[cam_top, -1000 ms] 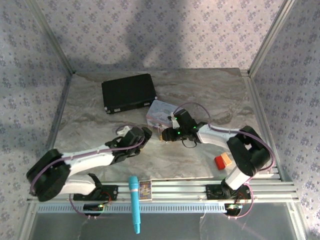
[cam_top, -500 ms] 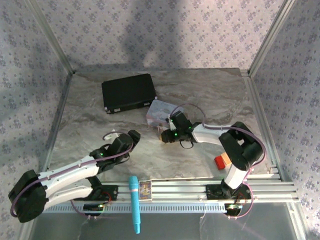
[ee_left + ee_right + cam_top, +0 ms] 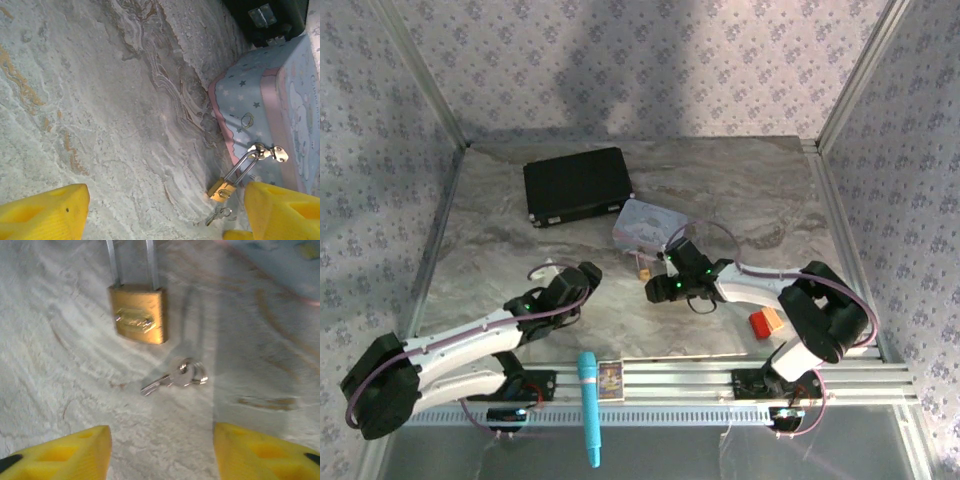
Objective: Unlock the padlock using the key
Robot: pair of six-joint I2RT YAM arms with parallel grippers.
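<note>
The brass padlock [image 3: 139, 314] lies on the marble tabletop, and its silver shackle [image 3: 244, 165] hangs through the hasp of the pale blue tin [image 3: 280, 100]. The small silvery key [image 3: 175, 376] lies flat on its ring just in front of the padlock body [image 3: 221, 189], apart from it; the key [image 3: 218, 215] touches neither gripper. My right gripper [image 3: 160, 455] hovers open just short of the key, nothing between its yellow fingers [image 3: 60, 455]. My left gripper [image 3: 160, 215] is open and empty, to the left of the padlock [image 3: 642, 270]. The right gripper [image 3: 658, 290] sits near-right of it, the left gripper [image 3: 588, 277] further left.
A black case [image 3: 577, 185] lies at the back left, touching the tin [image 3: 645, 222]. A red-and-orange block [image 3: 766, 322] rests by the right arm's base. A teal tool [image 3: 588, 405] and a small box [image 3: 610, 378] sit on the near rails. Patterned walls enclose the table.
My right gripper has opened wider and drawn back from the padlock toward the near right. The left arm retreated to the near left a second ago and has since moved only slightly.
</note>
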